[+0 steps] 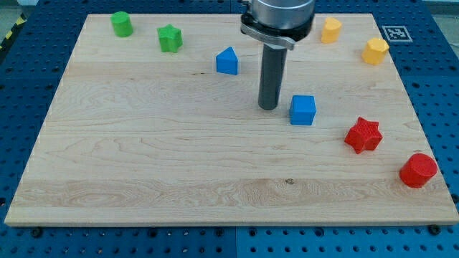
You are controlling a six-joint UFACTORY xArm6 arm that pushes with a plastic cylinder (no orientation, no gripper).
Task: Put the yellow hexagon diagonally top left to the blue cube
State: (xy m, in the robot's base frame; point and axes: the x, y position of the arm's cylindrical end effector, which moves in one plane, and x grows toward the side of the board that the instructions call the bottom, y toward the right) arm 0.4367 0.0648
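Although the arm's upper part was cut off by the view's top edge, the dark rod showed clearly, and the tip (269, 107) rested on the wooden board (143, 165) just to the view's left of the blue cube (303, 110), close beside it; whether they touched could not be told. The arm carried no jaws, only this rod, so nothing was grasped. The metal collar above the rod hid a stretch of the board's far edge behind it.

Two yellow blocks lay up and to the view's right of the tip, well apart from it: one (330, 30) near the collar and another (375, 51) farther toward the view's right. Which of them was the hexagon was hard to make out at this size.

A second blue block (226, 61), with a peaked top, stood up and to the view's left of the tip. Farther in that direction were a green star (170, 38) and a green cylinder (122, 24). Down and to the view's right of the tip, past the cube, sat a red star (363, 135) and a red cylinder (418, 170) near the board's corner. Nothing stood between the tip and the cube.
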